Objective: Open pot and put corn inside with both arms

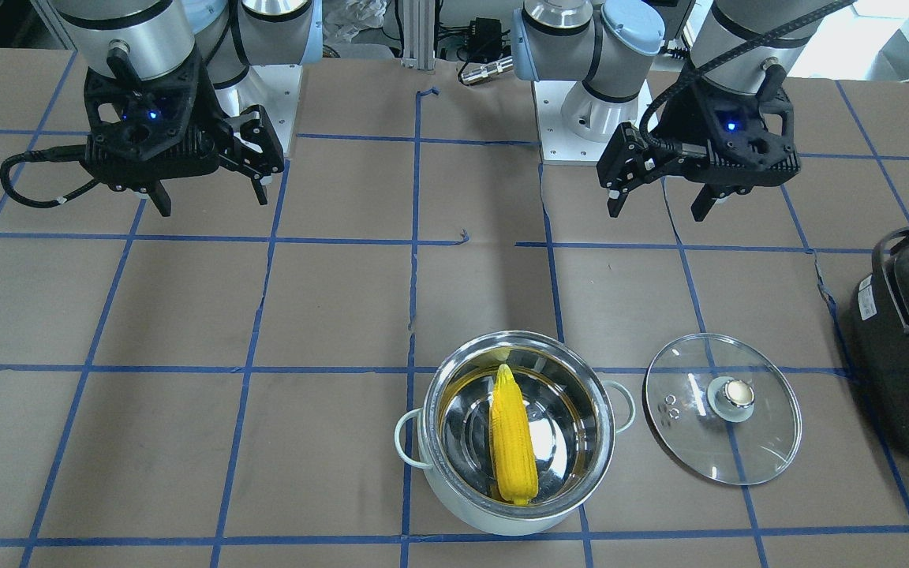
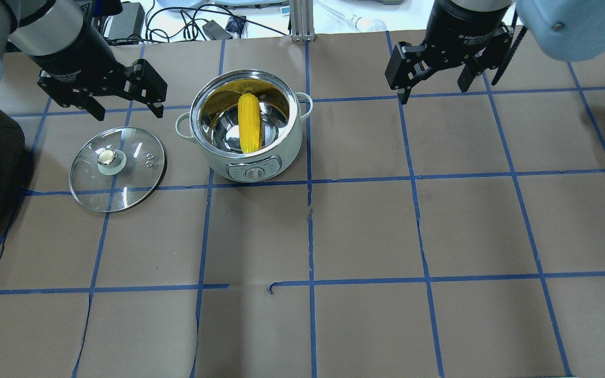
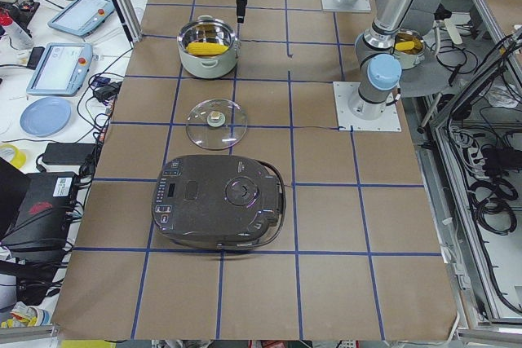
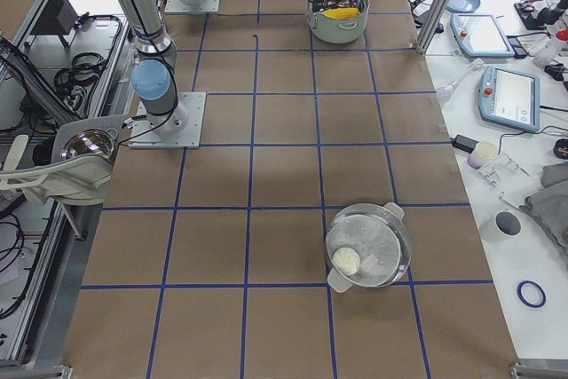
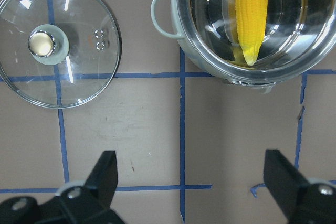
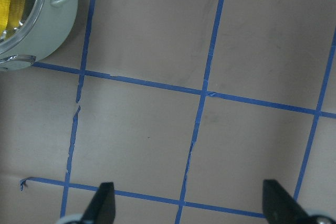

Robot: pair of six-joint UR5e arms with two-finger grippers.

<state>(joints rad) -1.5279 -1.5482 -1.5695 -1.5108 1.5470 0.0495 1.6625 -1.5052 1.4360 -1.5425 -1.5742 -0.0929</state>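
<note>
Left tool [image 2: 126, 111]: fingers [image 5: 105, 174] spread wide, nothing between them. Held above the table [image 2: 365, 231], touching nothing, on the robot's side of the gap between lid and pot.

Right tool [image 2: 431, 93]: likewise released, fingers [image 6: 104, 203] wide apart and empty. Held over bare table to the right of the pot, well apart from it.

Pot [image 2: 288, 149]: uncovered, upright, near the table's far edge opposite the robot, a little left of the middle. Shiny steel inside, pale mint outside, one loop handle on each side, a dial panel on the wall facing the robot.

Corn [image 2: 249, 123]: one yellow cob inside the pot, lying across the bottom, pointed tip toward the robot's side, thick end toward the far edge.

Lid [image 2: 129, 181]: clear glass with a metal rim, flat on the table just to the left of the pot and apart from it, knob [image 2: 106, 156] up.

Electric cooker [image 3: 220, 201]: dark grey, closed, at the table's left end, beyond the lid.

Second pot [image 4: 368, 246]: steel, uncovered, with a round white thing inside, near the table's right end, far-edge side.

Table covered in brown paper with a blue tape grid [image 2: 310, 231].
</note>
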